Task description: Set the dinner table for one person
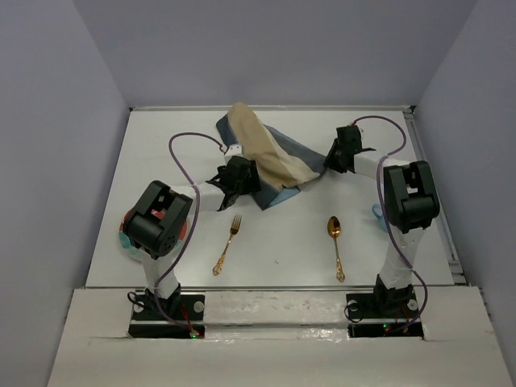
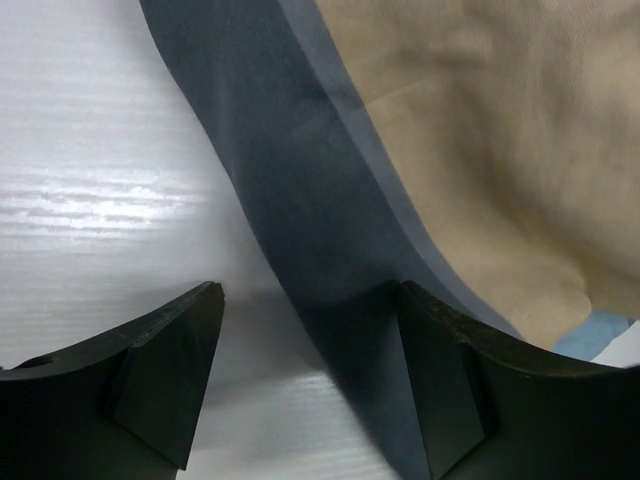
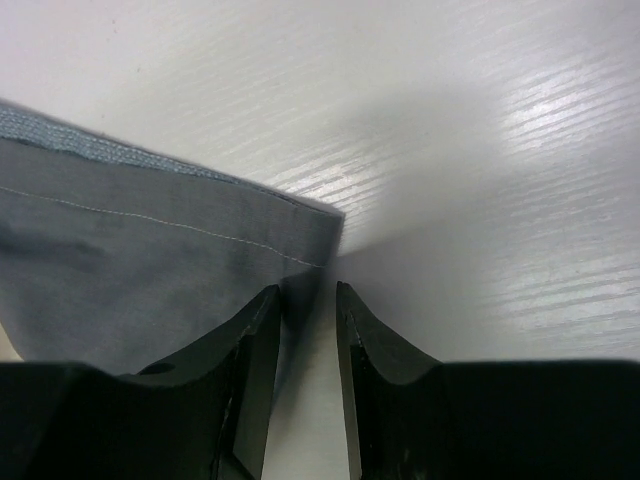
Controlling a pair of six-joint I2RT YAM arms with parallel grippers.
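The white counter [image 1: 282,242] lies under both arms, with a rumpled blue-and-beige cloth placemat [image 1: 266,157] toward its far middle and a gold fork [image 1: 227,244] and gold spoon [image 1: 335,246] nearer the bases. The left gripper [image 2: 310,290] is spread wide just above the counter and straddles the placemat's dark folded edge. The right gripper [image 3: 307,290] has narrowed around the placemat's right corner, low over the bare counter, but I cannot tell whether it pinches the cloth.

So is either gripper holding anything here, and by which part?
Left gripper is open, holding nothing. Right gripper has its jaws narrow around the grey corner of the placemat; whether they pinch it cannot be told.
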